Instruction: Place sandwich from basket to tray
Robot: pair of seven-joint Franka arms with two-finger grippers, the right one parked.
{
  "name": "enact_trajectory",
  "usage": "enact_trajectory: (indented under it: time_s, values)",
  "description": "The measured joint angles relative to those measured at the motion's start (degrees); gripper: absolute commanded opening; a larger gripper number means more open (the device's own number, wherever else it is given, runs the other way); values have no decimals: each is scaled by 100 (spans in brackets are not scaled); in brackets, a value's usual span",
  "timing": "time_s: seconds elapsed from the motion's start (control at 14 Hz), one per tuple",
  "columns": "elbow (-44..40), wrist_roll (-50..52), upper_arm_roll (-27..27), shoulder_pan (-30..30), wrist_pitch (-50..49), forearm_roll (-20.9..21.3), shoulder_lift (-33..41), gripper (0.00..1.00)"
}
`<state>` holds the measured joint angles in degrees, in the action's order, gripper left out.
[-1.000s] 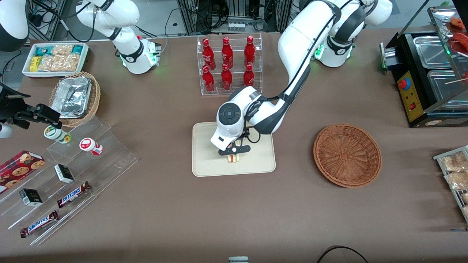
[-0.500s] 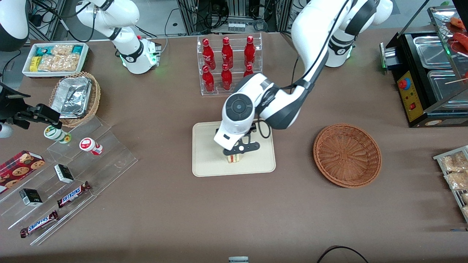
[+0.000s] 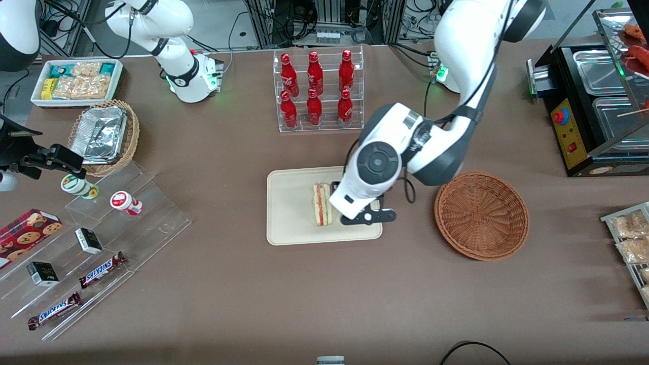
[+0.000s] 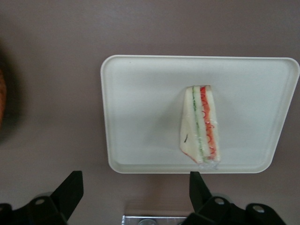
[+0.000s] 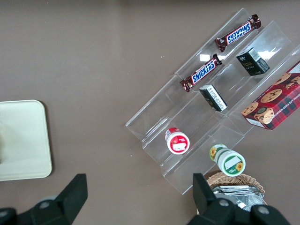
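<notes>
Lying on the tray [image 3: 291,223], the sandwich [image 3: 322,204] rests on its side near the tray's middle, free of the gripper [image 3: 367,217]. The tray holds nothing else. The sandwich is a pale triangular wedge of bread, and its cut edge shows stripes of green and red filling between white layers; in the left wrist view the sandwich [image 4: 200,124] seems to have a thin clear wrap at one end, and the tray [image 4: 140,93] around it is plain cream with a low rim. The basket [image 3: 481,215] stands on the table beside the tray, toward the working arm's end, apart from it, and it holds nothing. The gripper hangs above the tray's edge that faces the basket, just beside the sandwich and higher than it, not touching it. Its two fingers [image 4: 70,190] are spread wide apart and hold nothing. The left arm comes down from its base, bends at the elbow above the gap between tray and basket, and its round white wrist joint covers part of the tray in the front view. Farther from the front camera than the tray, a clear rack [image 3: 319,91] holds six red bottles in two rows. Toward the parked arm's end, a tan wicker basket [image 3: 104,137] holds foil containers, and a white bin [image 3: 76,81] holds snack packets.
</notes>
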<state>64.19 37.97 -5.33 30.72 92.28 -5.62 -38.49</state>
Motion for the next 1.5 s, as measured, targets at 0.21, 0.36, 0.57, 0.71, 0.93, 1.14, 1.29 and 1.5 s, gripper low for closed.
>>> enact_trajectory:
  time_s: [0.21, 0.36, 0.57, 0.71, 0.93, 1.14, 1.29, 1.5]
  values:
    - [93, -86, 285, -103, -461, 53, 300, 100]
    - [439, -253, 321, -290, -500, 88, 621, 100]
    - [1090, -788, 349, -618, -512, 101, 1209, 100]
    - [1543, -1187, 363, -874, -517, 107, 1632, 100]
    - [2141, -1810, 376, -1322, -520, 112, 2219, 100]
    - [2623, -2232, 383, -1707, -521, 113, 2716, 100]
    - [2889, -2364, 395, -1791, -521, 113, 2997, 100]
    - [3203, -2414, 481, -1804, -523, 114, 3379, 100]
